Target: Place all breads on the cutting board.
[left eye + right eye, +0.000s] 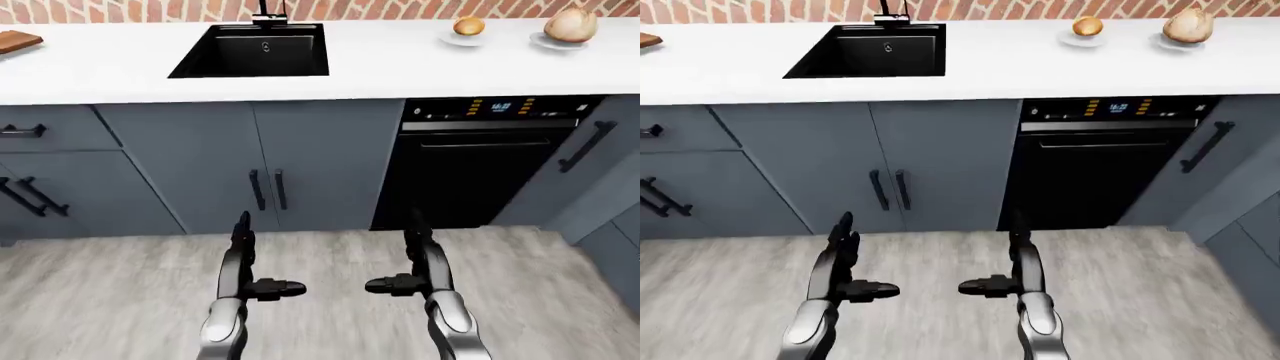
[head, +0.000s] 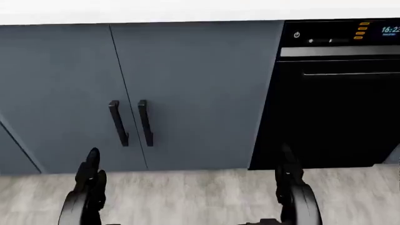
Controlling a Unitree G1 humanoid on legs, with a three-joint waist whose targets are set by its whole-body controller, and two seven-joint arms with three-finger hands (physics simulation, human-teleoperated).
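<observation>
Left hand (image 1: 262, 279), right hand (image 1: 405, 276): open, empty. Two tan round bread rolls (image 1: 469, 26) on white tabletop (image 1: 400, 64); brown wooden cutting board (image 1: 15, 40) well apart. Risk: long carry, roll may slip.

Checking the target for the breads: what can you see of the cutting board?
Only a corner of the cutting board shows, at the left edge of the left-eye view. It looks like reddish-brown wood, lying flat on the white counter, left of the black sink. Nothing visible rests on it; neither hand is near.
</observation>
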